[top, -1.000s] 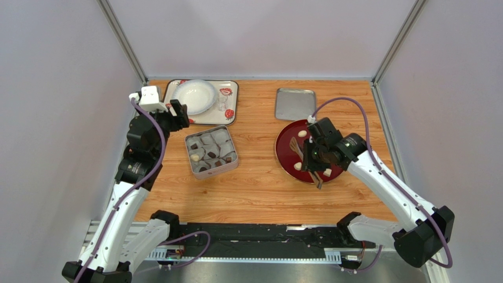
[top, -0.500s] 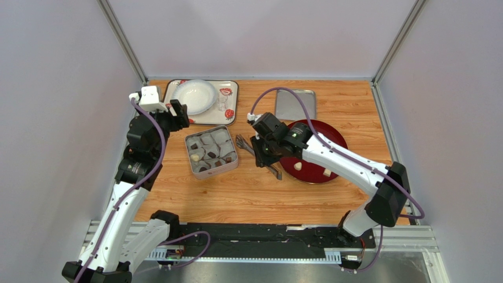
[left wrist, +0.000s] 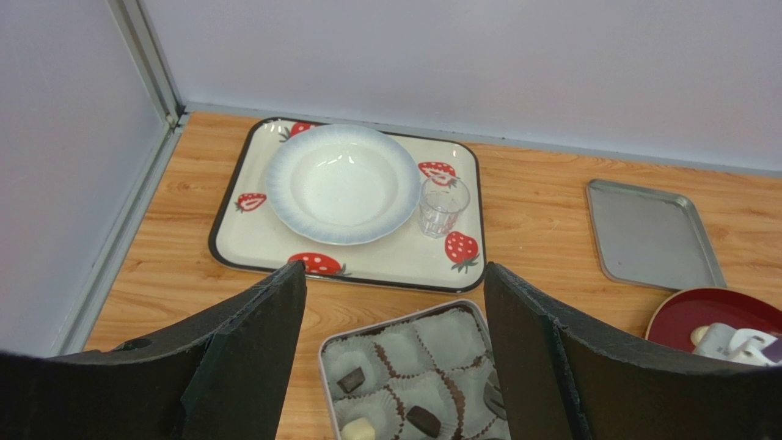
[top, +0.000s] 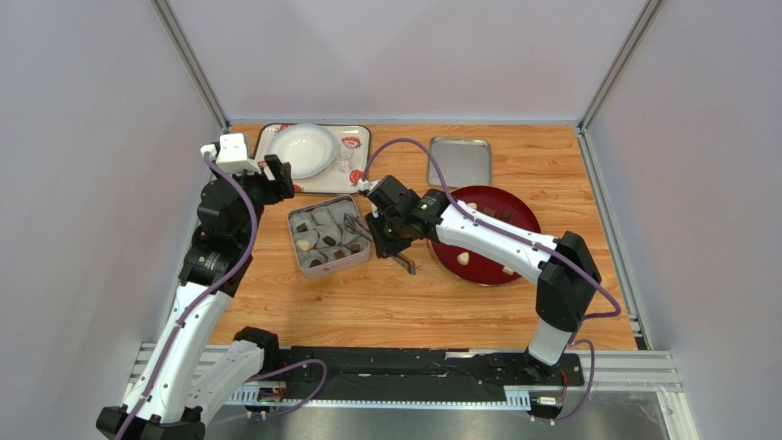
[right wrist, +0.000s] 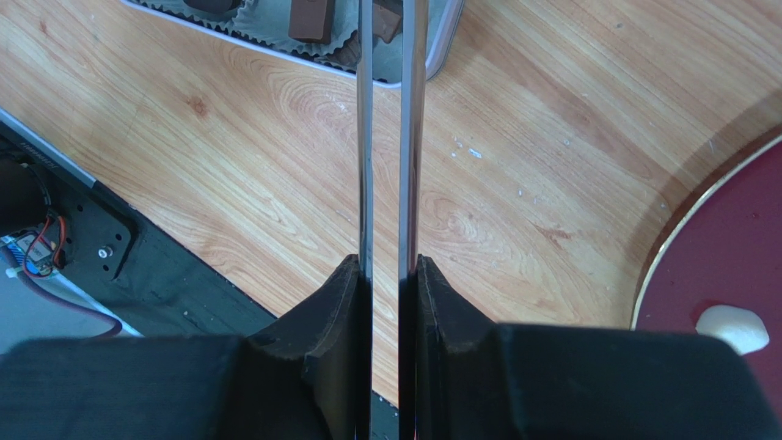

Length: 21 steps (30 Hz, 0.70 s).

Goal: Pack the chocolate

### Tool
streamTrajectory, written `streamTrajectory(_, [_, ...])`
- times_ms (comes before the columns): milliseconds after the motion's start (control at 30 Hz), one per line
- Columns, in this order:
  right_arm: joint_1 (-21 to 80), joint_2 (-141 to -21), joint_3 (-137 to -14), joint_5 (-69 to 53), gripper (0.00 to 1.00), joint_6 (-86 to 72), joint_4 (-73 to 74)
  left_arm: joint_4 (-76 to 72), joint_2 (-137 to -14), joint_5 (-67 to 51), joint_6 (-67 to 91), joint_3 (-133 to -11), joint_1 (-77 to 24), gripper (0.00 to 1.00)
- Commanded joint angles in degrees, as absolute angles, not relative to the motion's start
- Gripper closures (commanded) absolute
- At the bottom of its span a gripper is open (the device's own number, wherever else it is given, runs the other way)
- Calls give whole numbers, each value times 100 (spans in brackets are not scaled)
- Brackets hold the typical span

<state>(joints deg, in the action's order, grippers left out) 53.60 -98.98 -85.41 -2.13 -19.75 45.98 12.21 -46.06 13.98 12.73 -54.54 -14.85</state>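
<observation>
I've swung the right gripper, clamped on the tongs, left from plate to tin. Left gripper stays spread.

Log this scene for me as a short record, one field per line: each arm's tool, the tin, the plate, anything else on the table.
left tool: open, empty, raised beside the tin
right tool: shut on metal tongs
tongs' tips: over the tin's edge
tin: paper cups, a few holding chocolate
red plate: a few pieces on it, including a white piece
far side: strawberry tray with bowl and glass; metal tray
</observation>
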Motion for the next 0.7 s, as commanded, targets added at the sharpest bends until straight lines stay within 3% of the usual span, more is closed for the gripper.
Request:
streamTrajectory(0, [5396,-10133,-8894,-325,83,-1837,4219,1151,-4562,1371,1292,-5704,-1450,21])
streamTrajectory(667, [5405,-10652,-9158,-132,71,-1767,4078,1160,-4544,1406,1274,-5713,-1441,21])
